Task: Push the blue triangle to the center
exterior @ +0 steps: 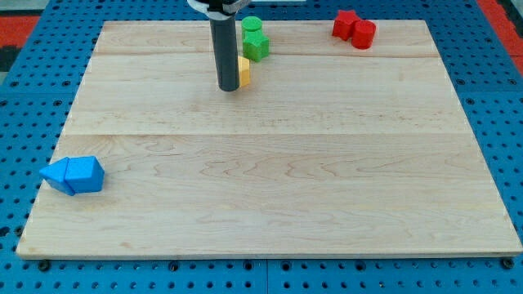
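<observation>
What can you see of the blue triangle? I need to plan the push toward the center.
The blue triangle lies flat at the board's left edge, near the view's bottom left, far from the center. It looks like smooth, solid bright-blue material, pointing toward the view's left. Its right side touches a blue cube-like block. My tip is far off, near the view's top, beside a yellow block.

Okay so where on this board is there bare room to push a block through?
Bare: the whole middle and view's right, between the blue blocks and red blocks. Crowded: the top edge, where my tip touches the yellow block below the green blocks.
</observation>
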Available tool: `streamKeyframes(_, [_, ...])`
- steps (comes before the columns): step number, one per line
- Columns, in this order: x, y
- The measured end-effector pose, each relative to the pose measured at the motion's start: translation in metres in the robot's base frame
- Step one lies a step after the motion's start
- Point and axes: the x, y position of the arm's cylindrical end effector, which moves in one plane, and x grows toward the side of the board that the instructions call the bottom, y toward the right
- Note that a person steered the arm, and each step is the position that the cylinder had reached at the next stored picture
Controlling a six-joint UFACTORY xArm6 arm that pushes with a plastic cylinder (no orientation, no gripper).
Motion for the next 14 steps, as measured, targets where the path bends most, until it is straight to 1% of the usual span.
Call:
streamKeyframes(1, [-0.018,0.000])
streamKeyframes(2, [-0.008,0.010])
streamKeyframes(3, [0.108,0.014])
streamKeyframes(4, [0.203,-0.064])
streamKeyframes(5, [0.256,-0.181])
streamKeyframes(6, [0.260,-0.250])
streamKeyframes(7, [0.252,-0.252])
streamKeyframes(8, [0.230,-0.252])
streamKeyframes(9, [0.192,-0.242])
streamKeyframes(10, [0.163,-0.187])
streamKeyframes(11, [0.158,-0.121])
streamKeyframes(12, [0.158,-0.090])
streamKeyframes(13, [0.119,-0.119])
streamKeyframes(14, [0.127,-0.133])
